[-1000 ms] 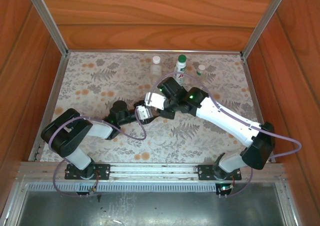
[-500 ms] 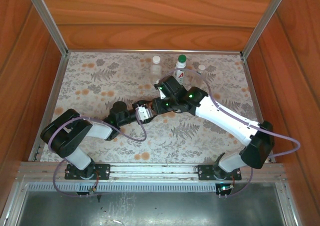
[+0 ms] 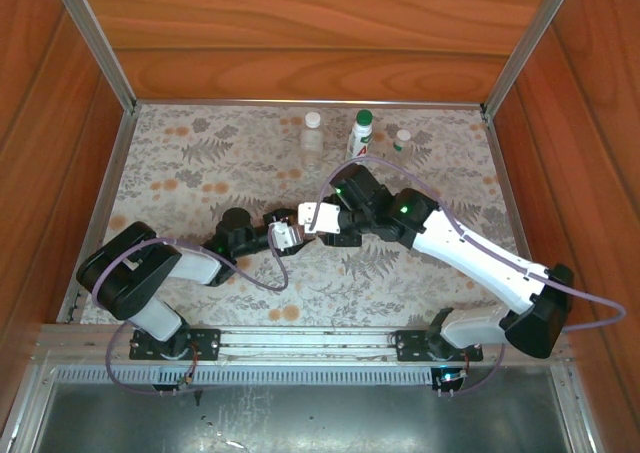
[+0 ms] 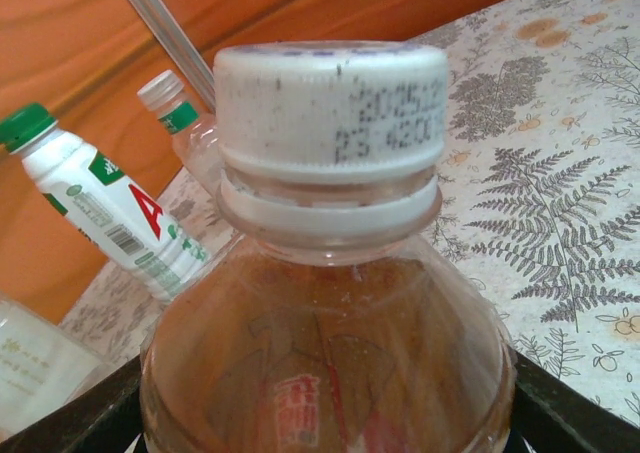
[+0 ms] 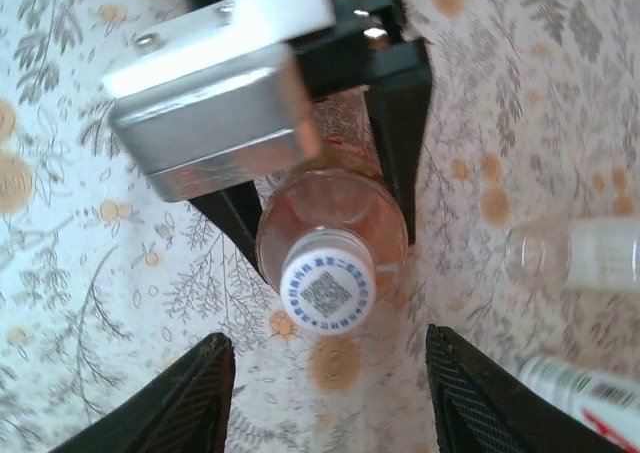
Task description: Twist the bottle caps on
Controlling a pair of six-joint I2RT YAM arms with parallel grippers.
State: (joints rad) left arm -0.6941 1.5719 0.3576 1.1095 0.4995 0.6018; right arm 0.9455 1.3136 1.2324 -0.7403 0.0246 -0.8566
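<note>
The amber bottle (image 4: 330, 363) with a red label is held tilted above the middle of the table, and my left gripper (image 3: 283, 235) is shut on its body. A white bottle cap (image 4: 330, 103) sits on its neck. From above, in the right wrist view, the cap (image 5: 327, 291) shows a printed code, with the left gripper's black fingers (image 5: 400, 123) on either side of the bottle (image 5: 380, 228). My right gripper (image 5: 325, 341) stands open just above and beside the cap, touching nothing. In the top view the right gripper (image 3: 312, 216) is close against the left one.
Three capped bottles stand at the back: a clear one (image 3: 313, 138), a white one with a green cap (image 3: 361, 133) and a small clear one (image 3: 402, 140). The floral table (image 3: 180, 173) has open room on the left. Wooden walls enclose it.
The right gripper has opened off the cap and drawn back slightly to the right. The left gripper and the amber bottle have barely moved.
</note>
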